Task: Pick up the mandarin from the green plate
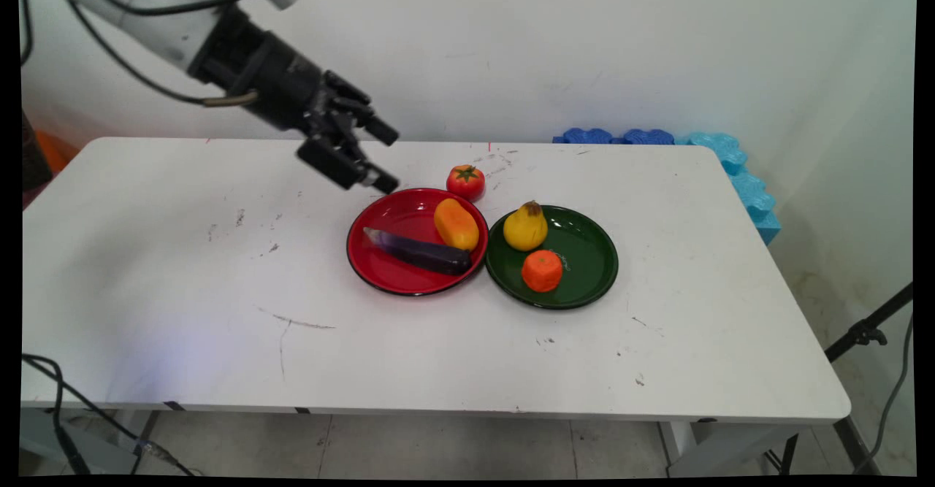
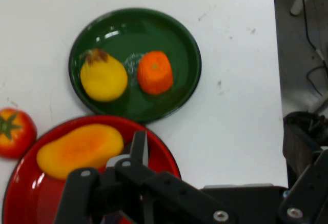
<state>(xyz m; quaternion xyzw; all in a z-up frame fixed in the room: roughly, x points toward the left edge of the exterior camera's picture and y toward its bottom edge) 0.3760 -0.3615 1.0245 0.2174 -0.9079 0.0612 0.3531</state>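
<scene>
While the gripper (image 1: pixel 388 158) hangs above the far-left rim of the red plate (image 1: pixel 380 268), its fingers stand spread wide, holding nothing. On that plate the purple eggplant (image 1: pixel 420 250) lies flat, long axis running from its pale tip at left toward the green plate (image 1: pixel 592 268) at right. Its right end sits just beside the mango (image 1: pixel 456 224). A tomato (image 1: pixel 466 181) rests on the table (image 1: pixel 182 290) behind the red plate. Pear (image 1: pixel 524 228) and orange (image 1: pixel 542 270) occupy the green plate. Both plates touch rim to rim; bare tabletop lies left and near.
</scene>
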